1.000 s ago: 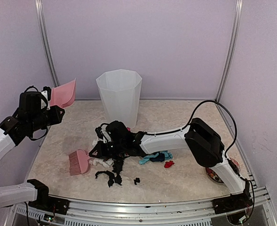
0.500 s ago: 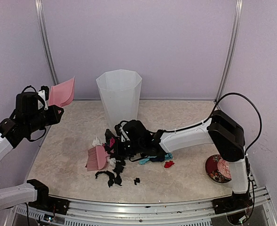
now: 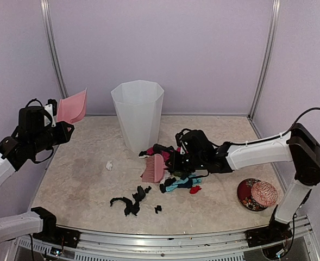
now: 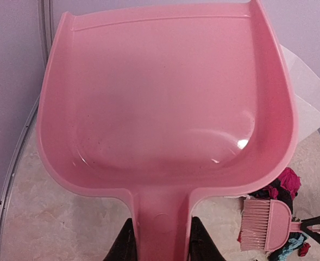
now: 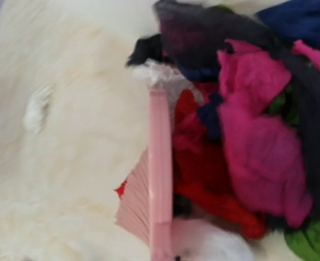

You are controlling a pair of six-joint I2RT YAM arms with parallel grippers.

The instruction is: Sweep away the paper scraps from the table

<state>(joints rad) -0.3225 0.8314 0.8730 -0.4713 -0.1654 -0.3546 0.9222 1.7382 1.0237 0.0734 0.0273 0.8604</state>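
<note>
A: Where are the paper scraps [image 3: 169,155]?

B: Most are in a magenta and black heap near the middle of the table [image 3: 83,157], just in front of the white bin [image 3: 138,111]. Teal, blue and red pieces [image 3: 180,182] lie just on the front side of that heap. Black bits [image 3: 128,203] lie nearer the front edge, and one white scrap [image 3: 110,165] lies alone toward the left edge.

A: What is next to the heap?

B: The pink brush [image 3: 154,168] stands against its left side, bristles down. The right gripper [image 3: 175,161] is clamped fully closed on the brush handle, and its arm reaches in low from the right edge. A round red dish [image 3: 257,194] sits near the front right corner, well apart from the scraps.

A: And the other arm?

B: The left gripper [image 4: 161,247] has its fingers only narrowly parted, pinching the handle of the pink dustpan [image 4: 165,103]. It holds the dustpan in the air above the left edge, toward the back left corner.

A: What has changed over the last second?

B: The brush was out to the left of the scraps. It has swept right, carrying the heap along and leaving the white scrap behind. The right arm no longer covers the dish. The black bits and the raised dustpan have hardly moved.
</note>
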